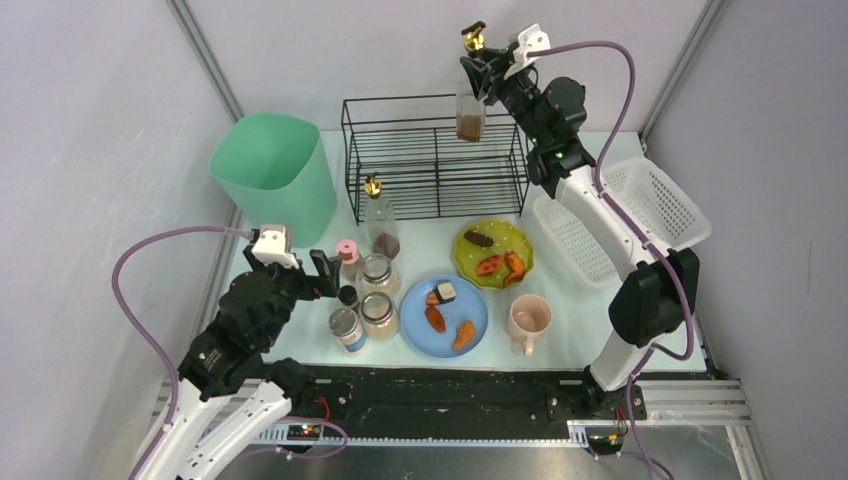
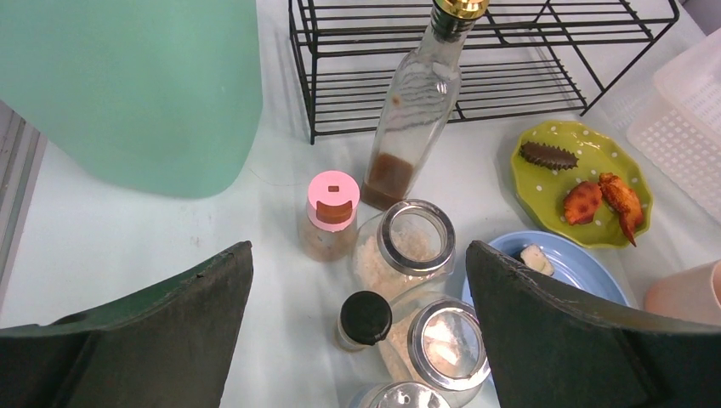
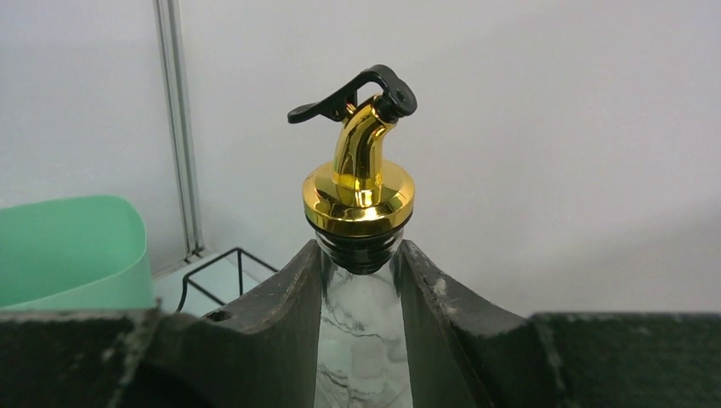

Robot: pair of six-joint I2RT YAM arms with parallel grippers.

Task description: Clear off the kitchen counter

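With the right hand (image 3: 359,255) gripping the glass bottle (image 1: 470,112) by its neck, it should lower it upright onto the wire rack (image 1: 420,172); the left hand (image 2: 359,255) gapes wide.

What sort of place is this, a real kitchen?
Probably a robotics test booth staged as a kitchen. Bare panel walls enclose the kitchen counter, the left arm and right arm are bolted to a rail, and the blue plate and green plate hold what looks like toy food.
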